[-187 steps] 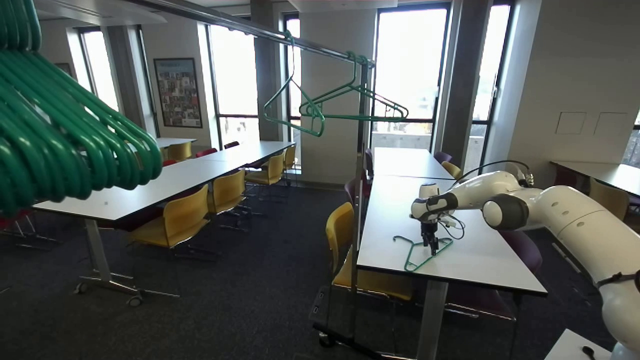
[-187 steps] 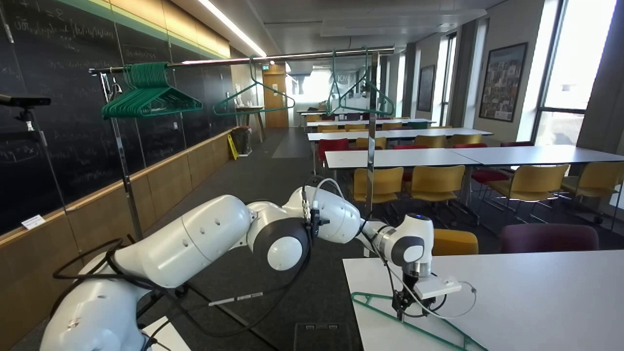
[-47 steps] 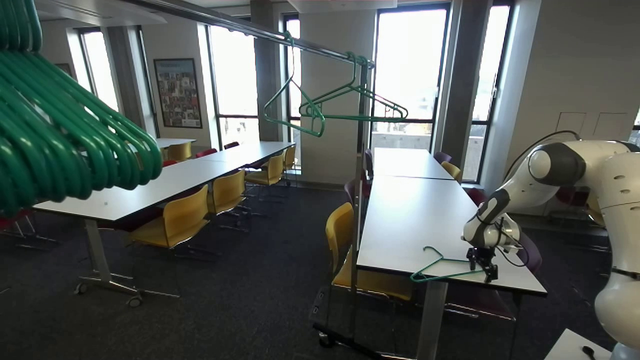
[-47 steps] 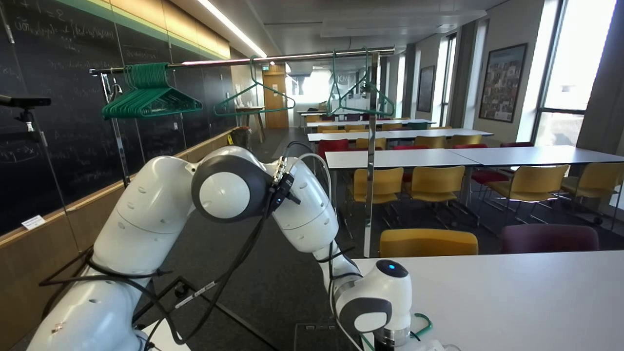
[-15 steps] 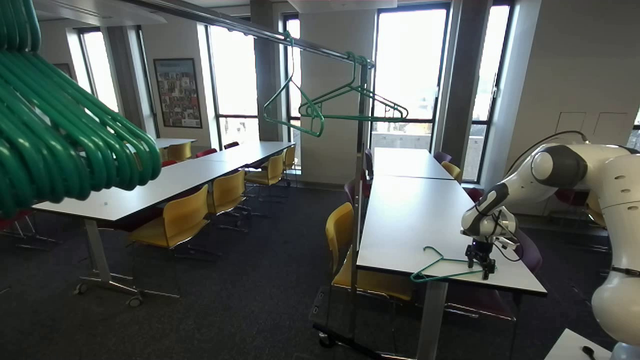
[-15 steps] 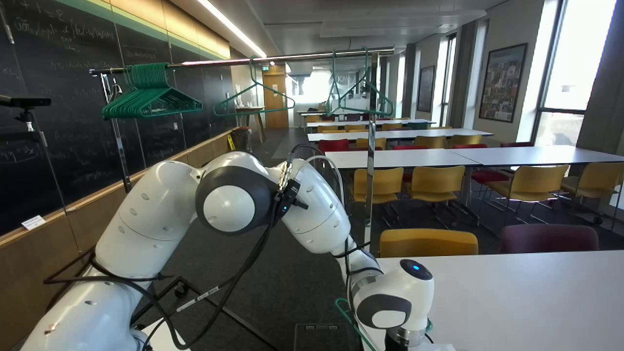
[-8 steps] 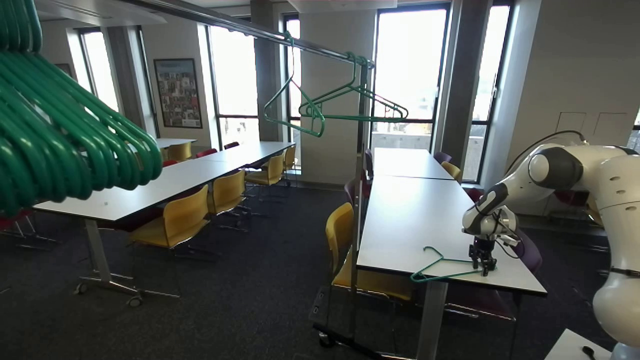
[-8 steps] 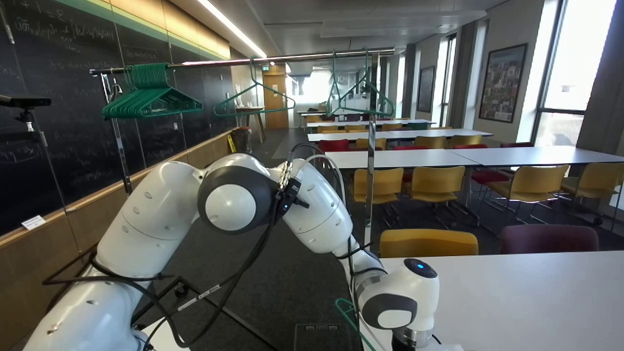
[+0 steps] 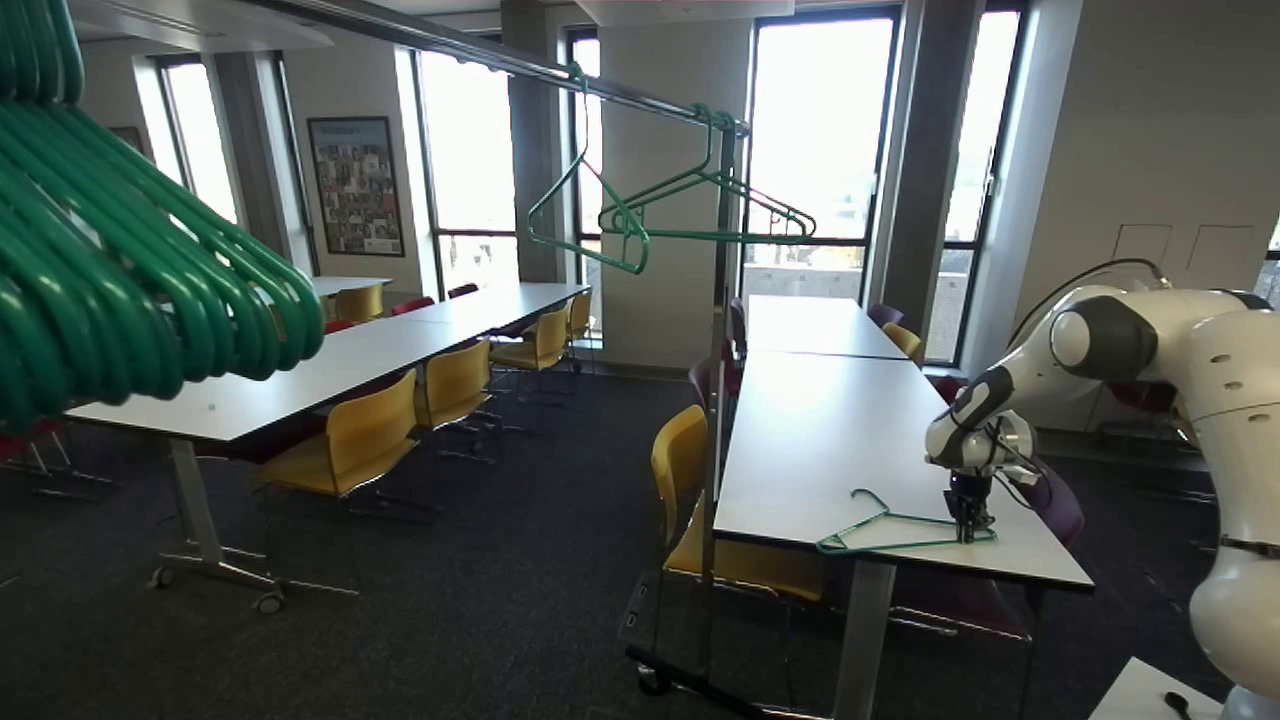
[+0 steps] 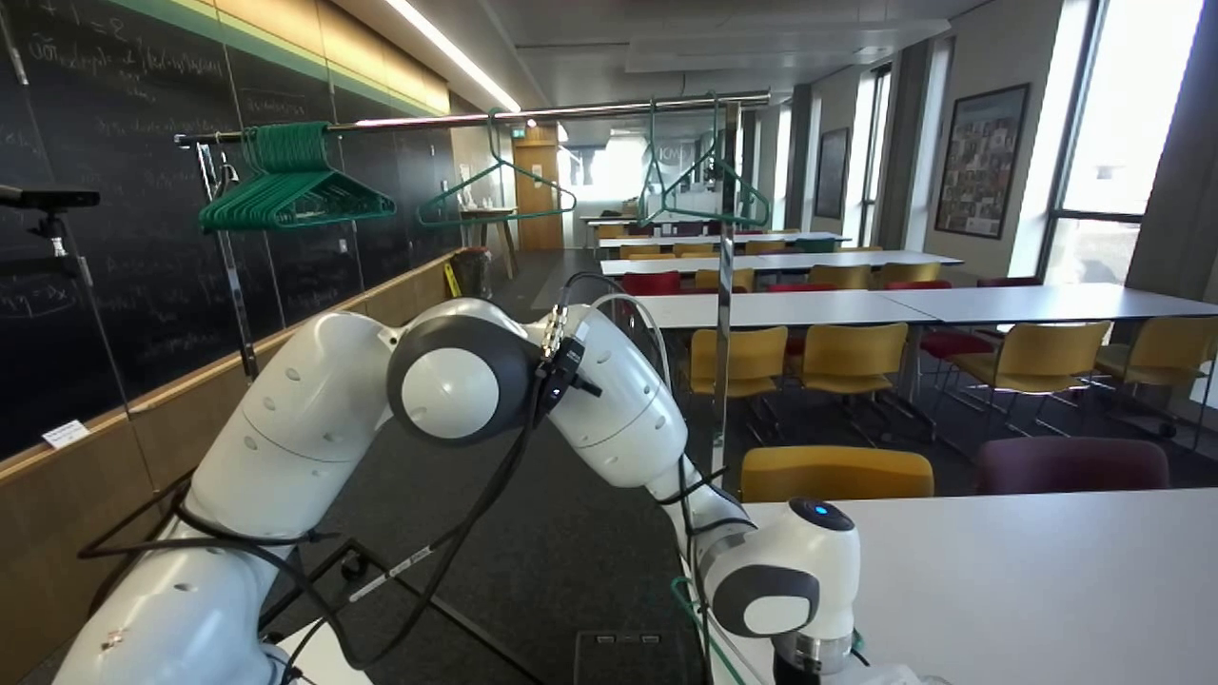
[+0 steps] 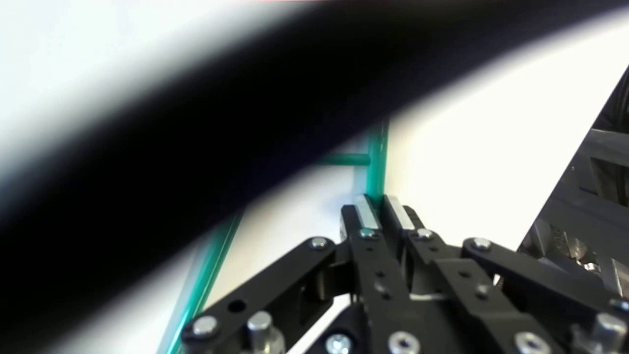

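Where my gripper (image 11: pixel 377 206) sits: jaws pinching green plastic hanger (image 11: pixel 377 169).
Hook (image 9: pixel 874 498): 10 o'clock in an exterior view.
Grip: done.
Tabletop (image 9: pixel 830 430): hanger at most barely lifted.

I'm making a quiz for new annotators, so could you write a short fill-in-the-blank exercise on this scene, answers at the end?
The gripper is shut on a hanger coloured ____.
The table beneath it has a ____ top.
On the metal rail, ____ hangers hang apart from the tight bunch.

Missing words: green; white; three.
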You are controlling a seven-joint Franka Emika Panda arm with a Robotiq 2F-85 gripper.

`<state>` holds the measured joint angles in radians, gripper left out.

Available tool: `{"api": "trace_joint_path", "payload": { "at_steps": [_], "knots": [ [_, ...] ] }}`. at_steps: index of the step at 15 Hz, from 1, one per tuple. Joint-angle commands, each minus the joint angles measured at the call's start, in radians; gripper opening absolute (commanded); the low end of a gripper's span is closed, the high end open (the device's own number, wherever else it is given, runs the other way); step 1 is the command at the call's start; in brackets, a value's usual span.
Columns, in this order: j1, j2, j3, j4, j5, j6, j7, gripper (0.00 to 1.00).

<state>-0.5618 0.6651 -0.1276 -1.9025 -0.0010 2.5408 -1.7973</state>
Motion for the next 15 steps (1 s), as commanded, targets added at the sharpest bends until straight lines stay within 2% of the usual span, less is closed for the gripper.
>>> {"api": "trace_joint_path", "payload": {
  "at_steps": [1, 4, 7, 11, 15],
  "knots": [
    [0.021, -0.007, -0.022, -0.005, -0.028, -0.018, 0.024, 0.02],
    [0.037, -0.032, -0.03, -0.047, -0.04, 0.022, 0.026, 0.02],
    [0.049, -0.093, -0.033, -0.145, -0.065, 0.123, 0.008, 0.02],
    [0.028, -0.214, 0.001, -0.306, -0.048, 0.242, -0.029, 0.02],
    [0.015, -0.355, 0.048, -0.435, -0.01, 0.274, -0.056, 0.02]
  ]
}}
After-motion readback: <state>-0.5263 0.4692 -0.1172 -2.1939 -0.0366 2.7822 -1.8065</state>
